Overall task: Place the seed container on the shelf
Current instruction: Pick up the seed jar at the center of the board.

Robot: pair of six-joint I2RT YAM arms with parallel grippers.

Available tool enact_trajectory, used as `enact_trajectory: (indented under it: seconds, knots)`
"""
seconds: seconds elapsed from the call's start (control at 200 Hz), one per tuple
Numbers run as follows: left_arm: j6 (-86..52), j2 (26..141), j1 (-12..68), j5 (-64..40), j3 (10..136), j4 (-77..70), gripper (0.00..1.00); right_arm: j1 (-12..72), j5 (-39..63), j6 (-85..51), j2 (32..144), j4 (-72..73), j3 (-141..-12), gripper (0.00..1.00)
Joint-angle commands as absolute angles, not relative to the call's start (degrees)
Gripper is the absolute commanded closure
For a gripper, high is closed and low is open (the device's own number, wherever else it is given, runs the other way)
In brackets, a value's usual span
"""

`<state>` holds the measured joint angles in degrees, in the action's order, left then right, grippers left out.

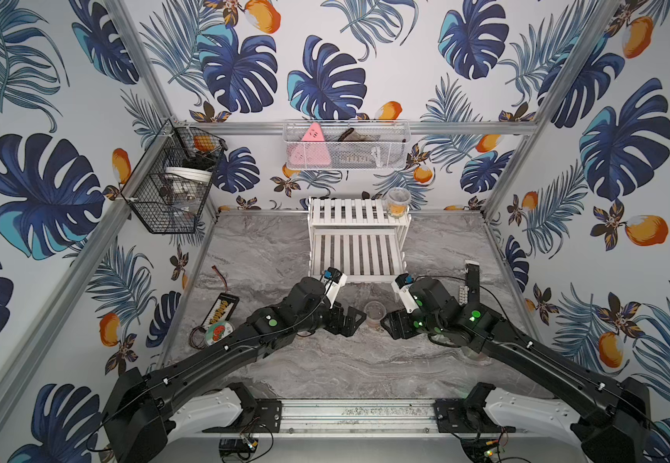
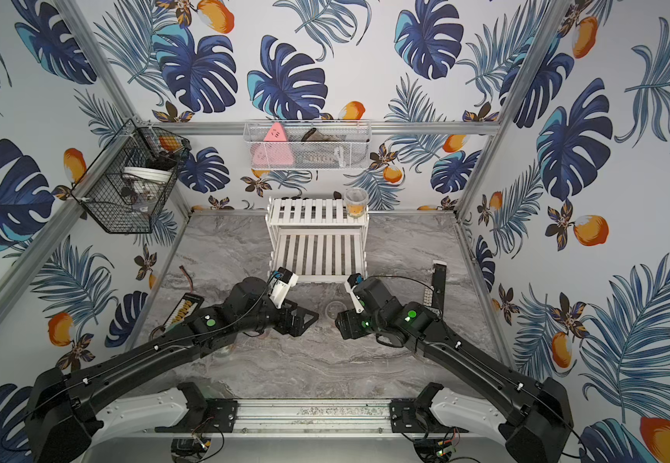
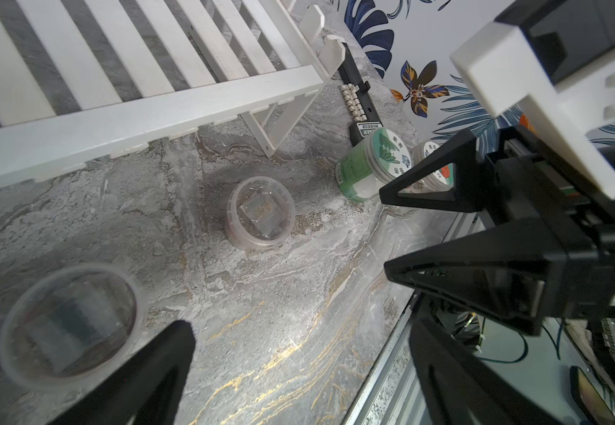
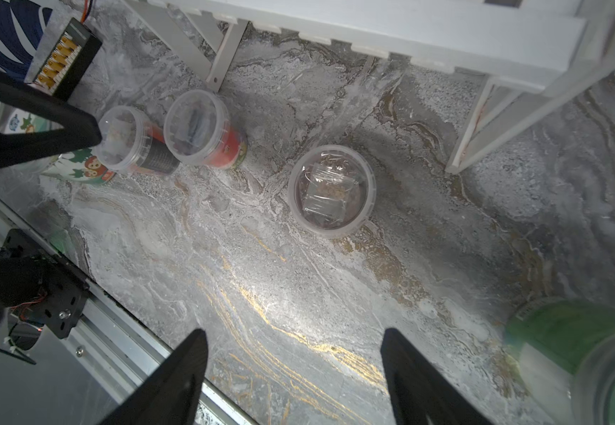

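A clear lidded seed container (image 1: 374, 310) (image 2: 333, 309) with a small packet inside stands on the marble table in front of the white two-tier shelf (image 1: 355, 240) (image 2: 317, 248). It also shows in the wrist views (image 3: 260, 213) (image 4: 331, 191). My left gripper (image 1: 351, 320) (image 3: 300, 331) is open just left of it, not touching. Just right of it, my right gripper (image 1: 389, 324) (image 4: 294, 335) is open and empty. Another clear container (image 1: 398, 202) with orange contents stands on the shelf's top tier, at its right end.
Two red-labelled tubs (image 4: 203, 128) stand under the left arm, a green-labelled jar (image 3: 368, 165) under the right arm. A connector strip (image 1: 223, 308) lies left and a black tool (image 1: 471, 280) right. A black wire basket (image 1: 173, 180) and a white mesh basket (image 1: 345, 146) hang on the walls.
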<state>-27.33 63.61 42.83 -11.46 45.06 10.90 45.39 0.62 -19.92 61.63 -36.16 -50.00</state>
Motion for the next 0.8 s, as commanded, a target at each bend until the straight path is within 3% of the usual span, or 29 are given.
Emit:
enact_trajectory:
  seconds: [0.0, 0.445, 0.791]
  knots:
    - [-27.77, 64.04, 42.93, -8.24, 45.18, 11.84, 0.01, 45.96, -1.43, -19.92, 62.84, -33.65, -49.53, 0.22]
    - [-30.34, 64.40, 42.98, -5.97, 41.99, 9.24, 0.01, 46.41, -6.78, -19.43, 68.62, -12.21, -40.46, 0.18]
    - [-32.57, 63.59, 42.98, -4.75, 40.46, 8.42, 0.01, 46.32, -6.94, -21.46, 75.14, -11.32, -41.70, 0.14]
